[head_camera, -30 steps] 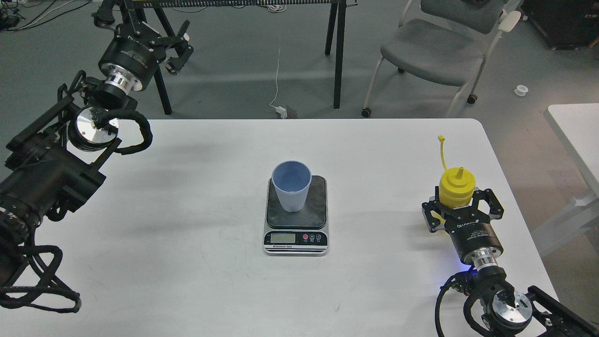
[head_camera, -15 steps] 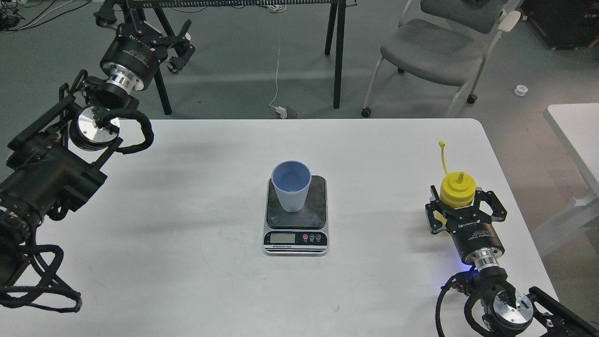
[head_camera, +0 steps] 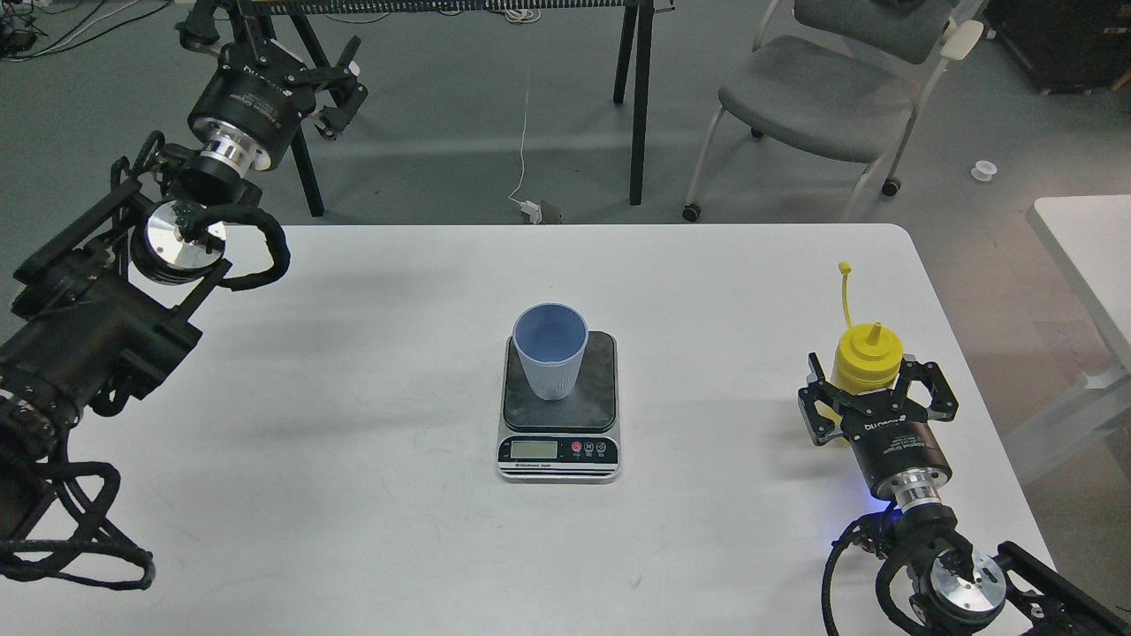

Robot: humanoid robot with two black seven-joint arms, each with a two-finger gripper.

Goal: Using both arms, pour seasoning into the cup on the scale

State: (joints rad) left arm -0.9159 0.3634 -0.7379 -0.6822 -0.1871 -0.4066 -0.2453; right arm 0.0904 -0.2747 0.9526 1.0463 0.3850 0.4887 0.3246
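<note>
One ribbed light-blue plastic cup [head_camera: 550, 362] stands on one flat grey scale [head_camera: 558, 406]. Right of the scale, the right end effector [head_camera: 875, 389] spreads wide around one yellow squeeze bottle [head_camera: 869, 358]. Far left, the left end effector [head_camera: 340, 88] is spread, empty.

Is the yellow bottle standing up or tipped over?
Standing up. The bottle has its nozzle pointing up, between the right gripper's fingers on the table.

We see white table [head_camera: 353, 424], rounded far-right corner. Scale [head_camera: 558, 406] flat at centre. Yellow seasoning bottle [head_camera: 868, 360] upright near right edge, well apart from scale.

Head camera looks forward, steeply down, seemingly well above the table [head_camera: 371, 371].
</note>
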